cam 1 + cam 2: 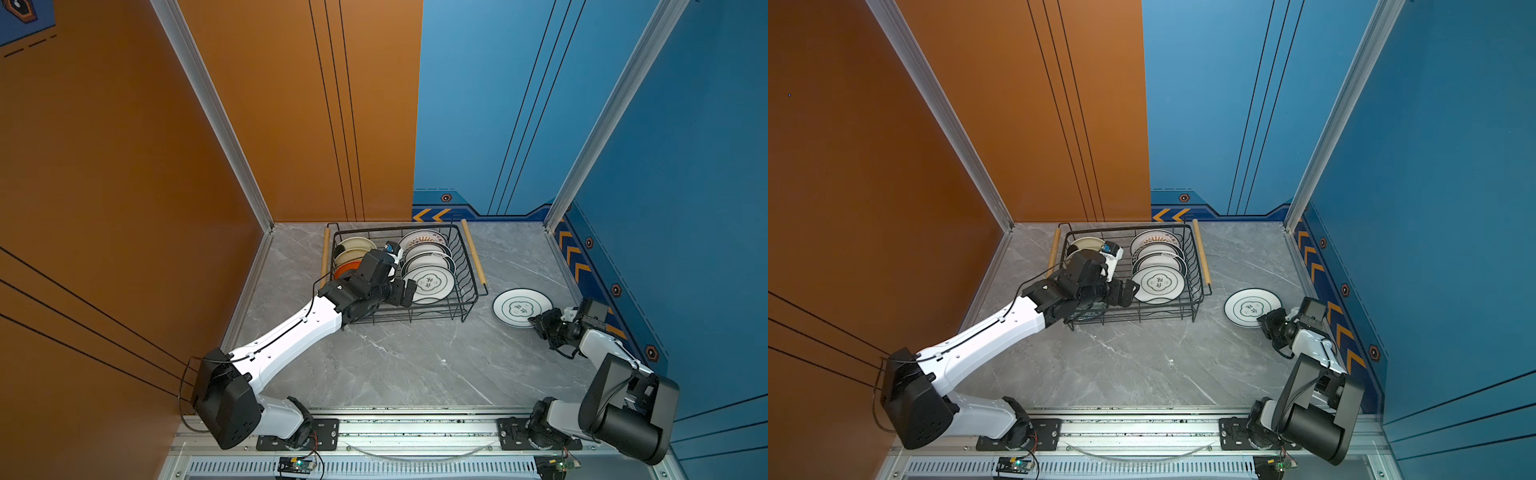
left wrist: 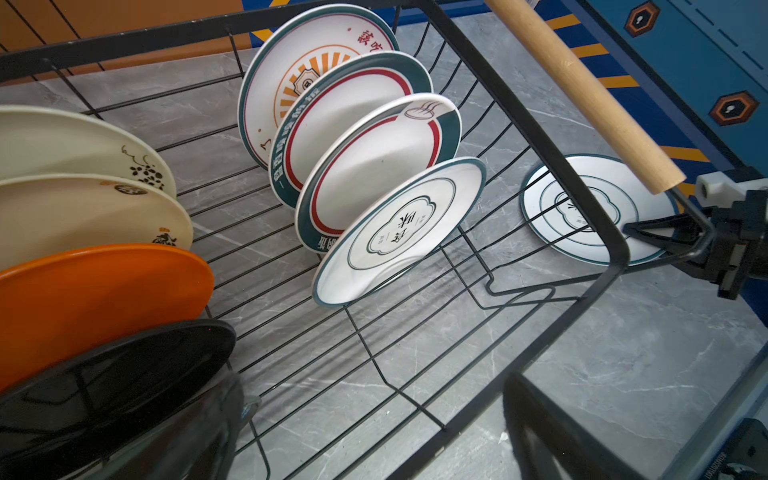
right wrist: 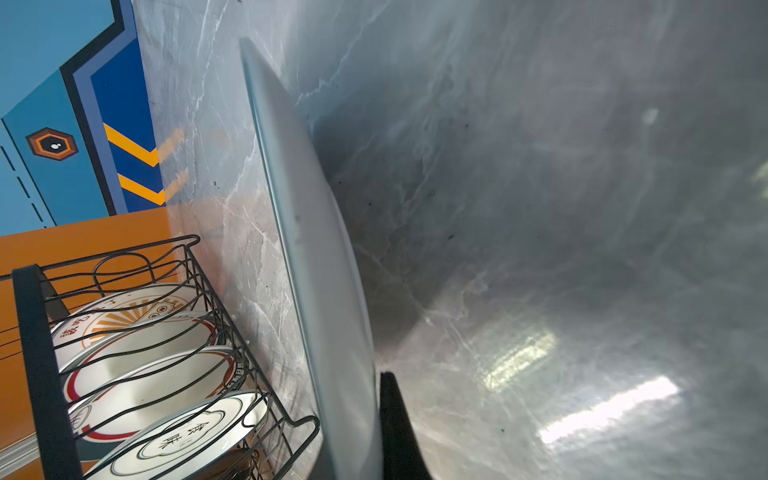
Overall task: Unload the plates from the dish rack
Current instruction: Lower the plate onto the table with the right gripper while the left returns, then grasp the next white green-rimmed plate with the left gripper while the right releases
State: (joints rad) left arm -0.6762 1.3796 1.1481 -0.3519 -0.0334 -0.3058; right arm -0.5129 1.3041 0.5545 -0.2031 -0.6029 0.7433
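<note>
Toward the back of the grey marbled table (image 1: 415, 365), one black wire dish rack (image 1: 467, 272) is seen, fitted with two wooden rod handles, a left handle (image 1: 325, 257) and a right handle (image 1: 473, 255). Eight plates are counted standing on edge inside it, set in two rows of four. The right-hand row is made up of one sunburst plate (image 2: 291, 54) at the far end, one teal-rimmed plate (image 2: 353, 104) with a red ring, one steam-motif plate (image 2: 374, 166), also ringed in red, and one character plate (image 2: 399, 232) nearest the front. The left-hand row is made up of one cream plate (image 2: 62, 145), a second cream plate (image 2: 83, 212), one orange plate (image 2: 95, 299) and one black plate (image 2: 124, 382). A ninth plate (image 1: 519, 305), white with a dark ring and characters, is found outside the rack, low on the table to its right; whether it rests fully on the surface cannot be told. Its near rim is pinched between the closed jaws of the right gripper (image 1: 536, 321), and it is seen edge-on in the right wrist view. The left gripper (image 1: 404, 292) is placed over the rack's front, between the two rows and near the character plate, its jaws spread wide with nothing held.
</note>
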